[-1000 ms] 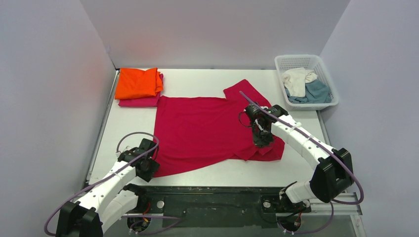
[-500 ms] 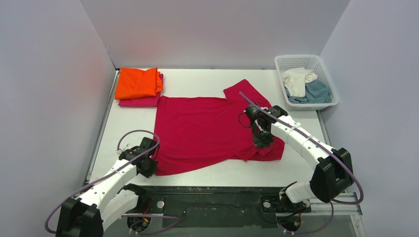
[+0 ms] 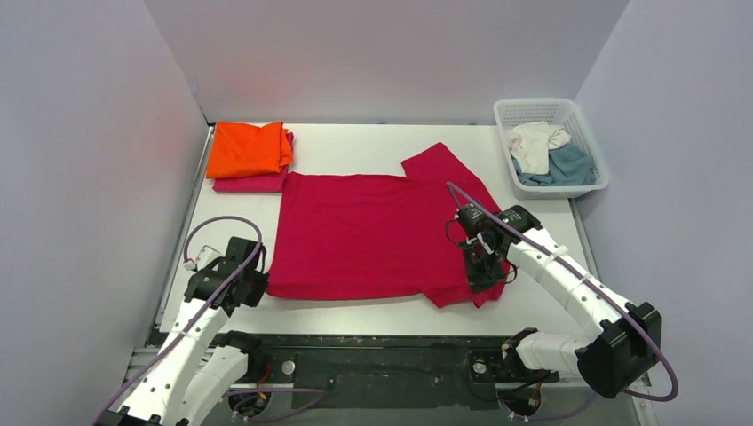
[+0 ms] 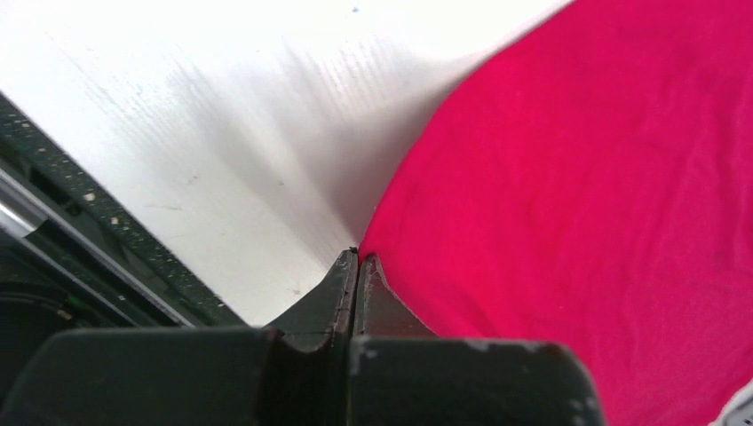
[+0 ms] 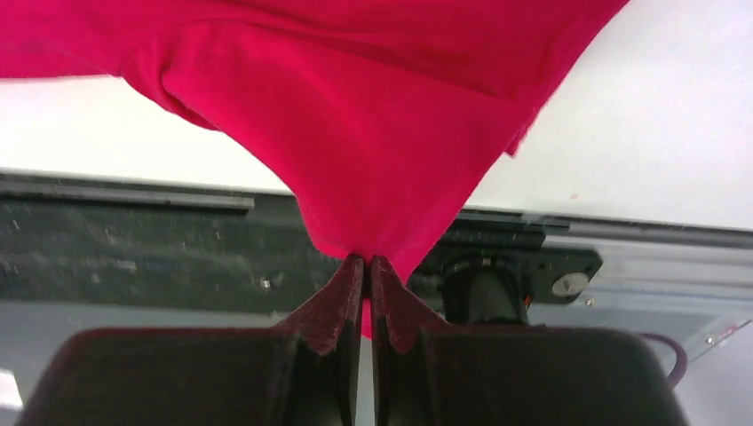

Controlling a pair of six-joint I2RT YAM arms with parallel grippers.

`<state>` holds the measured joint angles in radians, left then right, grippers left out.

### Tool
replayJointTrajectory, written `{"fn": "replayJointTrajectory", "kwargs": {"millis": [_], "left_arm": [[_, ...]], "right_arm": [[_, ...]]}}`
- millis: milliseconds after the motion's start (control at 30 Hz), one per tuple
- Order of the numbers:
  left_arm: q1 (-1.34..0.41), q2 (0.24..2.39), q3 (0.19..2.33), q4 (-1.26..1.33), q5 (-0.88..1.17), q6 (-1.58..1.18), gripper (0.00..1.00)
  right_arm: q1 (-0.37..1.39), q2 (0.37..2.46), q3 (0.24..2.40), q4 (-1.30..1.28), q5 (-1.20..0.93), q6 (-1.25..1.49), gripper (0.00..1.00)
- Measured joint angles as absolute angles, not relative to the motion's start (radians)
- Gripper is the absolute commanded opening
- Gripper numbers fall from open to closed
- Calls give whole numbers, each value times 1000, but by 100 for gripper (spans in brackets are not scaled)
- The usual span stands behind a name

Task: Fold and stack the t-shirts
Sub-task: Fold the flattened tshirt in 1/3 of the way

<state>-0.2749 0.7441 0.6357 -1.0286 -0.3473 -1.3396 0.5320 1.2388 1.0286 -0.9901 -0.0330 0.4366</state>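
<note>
The crimson red t-shirt [image 3: 355, 235] lies spread flat mid-table, its hem running straight along the near edge. My left gripper [image 3: 255, 288] is shut on the shirt's near left corner; in the left wrist view the closed tips [image 4: 358, 259] pinch the edge of the red cloth [image 4: 577, 177]. My right gripper [image 3: 487, 277] is shut on the near right part of the shirt, where the cloth is bunched. In the right wrist view red cloth [image 5: 355, 106] hangs in a peak from the closed tips [image 5: 367, 259]. A folded orange t-shirt [image 3: 249, 149] rests on a folded magenta pink one [image 3: 253, 185] at the back left.
A white lattice basket [image 3: 550, 108] stands at the back right, holding a cream white t-shirt [image 3: 535, 145] and a teal blue one [image 3: 570, 166]. The dark base rail [image 3: 382, 351] runs along the table's near edge, and grey walls close in on both sides.
The left gripper shut on the shirt's near left corner and lifted it. The right gripper moved nearer with its cloth. The sagging near hem now lies straight.
</note>
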Motion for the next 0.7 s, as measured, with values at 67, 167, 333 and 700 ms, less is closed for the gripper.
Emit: {"fn": "replayJointTrajectory", "kwargs": {"millis": [67, 167, 333, 700], "left_arm": [[-257, 744, 634, -1047, -342, -1331, 0], [-245, 757, 627, -1046, -326, -1323, 0], [-226, 769, 625, -1031, -313, -1294, 0], [-109, 938, 659, -854, -252, -1190, 0]], "right_arm": [[544, 1215, 1002, -1029, -70, 436, 0], [559, 1200, 987, -1071, -99, 436, 0], [558, 1220, 1009, -1087, -84, 427, 0], [522, 1433, 1319, -1080, 100, 357, 0]]}}
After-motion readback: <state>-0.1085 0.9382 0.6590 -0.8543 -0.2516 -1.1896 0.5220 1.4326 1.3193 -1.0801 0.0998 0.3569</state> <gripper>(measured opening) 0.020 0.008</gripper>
